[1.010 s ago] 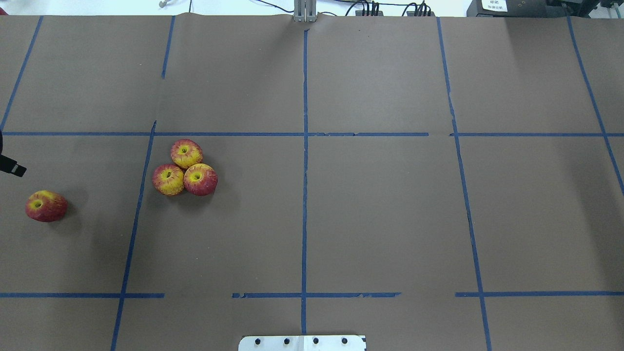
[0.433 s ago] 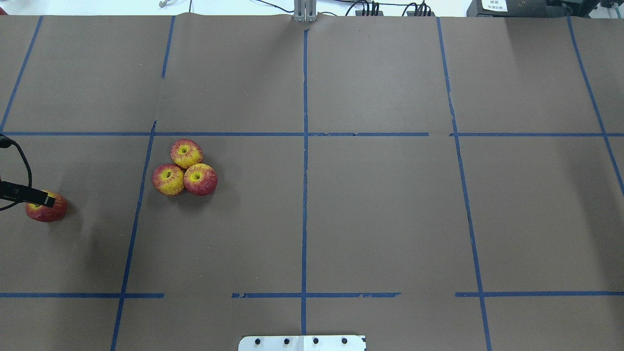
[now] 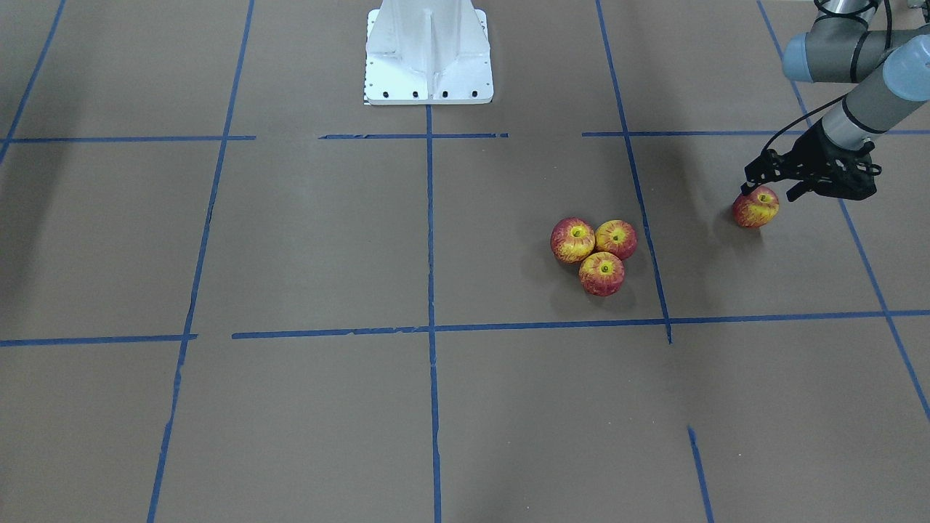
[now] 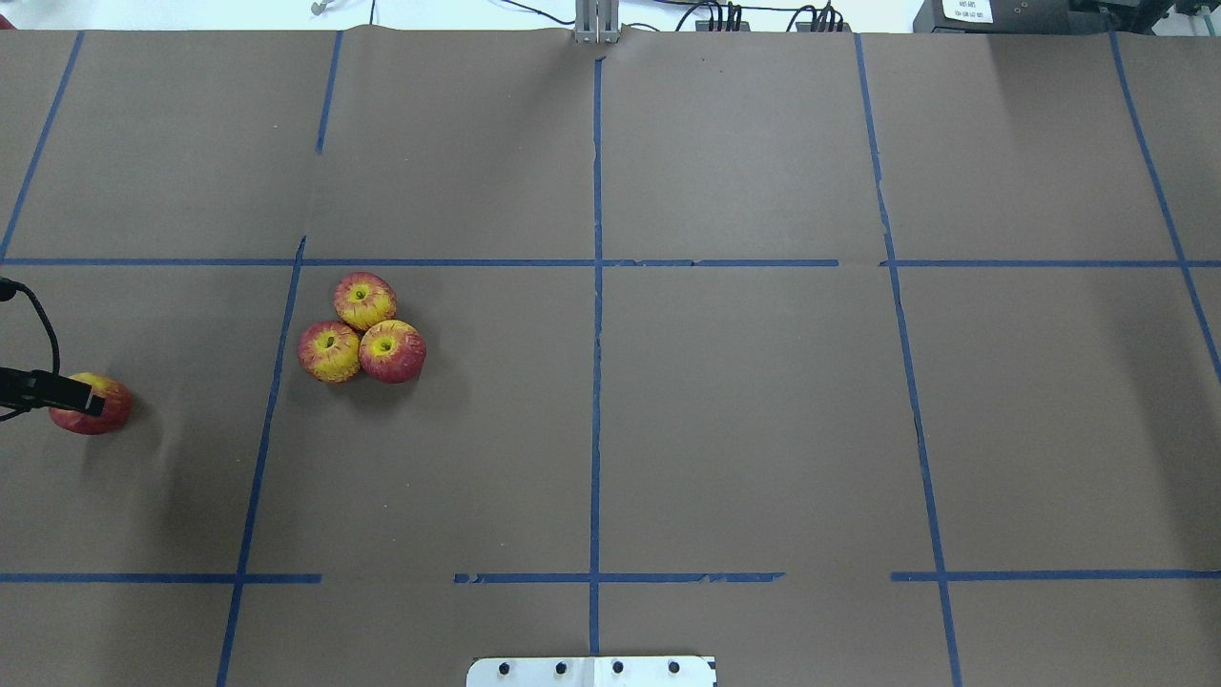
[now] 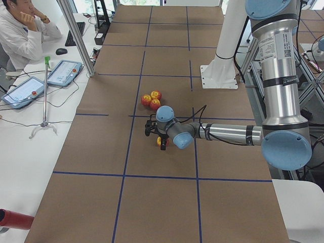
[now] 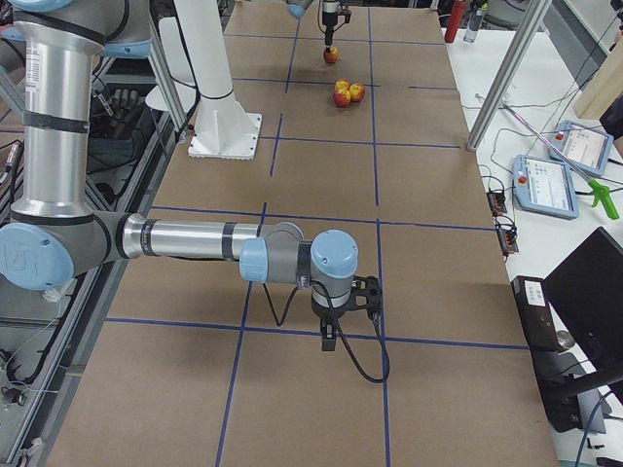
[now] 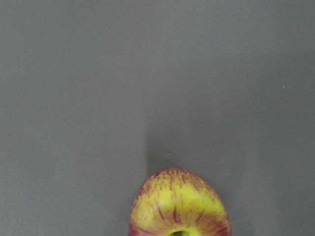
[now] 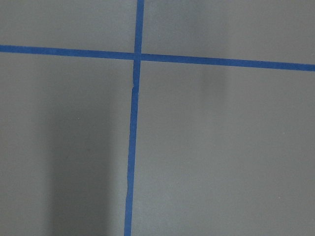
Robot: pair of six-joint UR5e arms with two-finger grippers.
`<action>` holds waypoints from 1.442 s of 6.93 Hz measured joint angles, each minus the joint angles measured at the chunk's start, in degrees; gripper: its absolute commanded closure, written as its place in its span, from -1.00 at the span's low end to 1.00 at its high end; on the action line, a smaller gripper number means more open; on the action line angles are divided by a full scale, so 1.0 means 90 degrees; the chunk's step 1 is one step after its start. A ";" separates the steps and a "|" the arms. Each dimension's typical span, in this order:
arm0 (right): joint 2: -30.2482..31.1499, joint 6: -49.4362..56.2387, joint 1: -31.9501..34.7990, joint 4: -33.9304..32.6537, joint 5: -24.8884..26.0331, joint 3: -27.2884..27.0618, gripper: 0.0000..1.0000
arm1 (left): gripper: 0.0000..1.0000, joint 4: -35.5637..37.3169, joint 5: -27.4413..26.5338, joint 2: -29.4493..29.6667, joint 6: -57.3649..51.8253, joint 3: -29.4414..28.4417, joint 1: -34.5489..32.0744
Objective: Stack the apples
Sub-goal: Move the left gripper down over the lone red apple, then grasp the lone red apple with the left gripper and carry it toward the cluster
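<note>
My left gripper [image 3: 767,193], jaws spread wide, hangs directly over the lone round red-yellow apple [image 3: 755,208], well left of the three clustered apples [image 3: 601,270].

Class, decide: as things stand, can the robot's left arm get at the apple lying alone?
Probably yes. The left gripper hangs open just above the lone apple, nothing between them; the other three apples sit well clear.

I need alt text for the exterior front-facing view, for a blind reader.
The left gripper, open, hangs over a lone apple at the picture's right. Nearer the middle, three apples touch in a cluster on the table.
</note>
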State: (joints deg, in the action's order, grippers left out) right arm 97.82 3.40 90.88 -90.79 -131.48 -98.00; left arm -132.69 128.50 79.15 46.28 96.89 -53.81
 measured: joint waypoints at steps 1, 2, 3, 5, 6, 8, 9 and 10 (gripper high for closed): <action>0.0000 -0.0001 0.0000 0.0000 0.0000 0.0000 -1.00 | -1.00 0.0004 0.0000 0.0035 0.0034 -0.0060 0.0027; 0.0000 -0.0002 0.0000 0.0000 0.0000 0.0000 -1.00 | -1.00 0.0006 -0.0003 0.0100 0.0041 -0.0138 0.0050; 0.0000 -0.0003 0.0000 0.0000 0.0000 0.0000 -1.00 | -1.00 0.0006 -0.0007 0.0190 0.0043 -0.0226 0.0063; 0.0000 0.0002 0.0000 0.0000 0.0000 0.0000 -1.00 | -0.58 0.0007 -0.0148 0.0373 0.0029 -0.0421 0.0136; 0.0000 0.0001 0.0000 0.0000 0.0000 0.0000 -1.00 | 0.10 0.0007 -0.0236 0.0471 0.0010 -0.0528 0.0176; 0.0000 0.0000 0.0000 0.0000 0.0000 0.0000 -1.00 | 1.00 0.0001 -0.0290 0.0518 -0.0020 -0.0613 0.0308; 0.0000 0.0000 0.0000 0.0000 0.0000 0.0000 -1.00 | 1.00 0.0004 -0.0293 0.0504 -0.0012 -0.0591 0.0396; 0.0000 -0.0002 0.0000 0.0000 0.0000 0.0000 -1.00 | 1.00 0.0011 -0.0294 0.0461 0.0008 -0.0500 0.0431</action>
State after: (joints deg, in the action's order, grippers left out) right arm 97.82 3.39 90.88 -90.79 -131.48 -98.00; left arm -132.59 125.85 83.30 46.36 92.38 -49.93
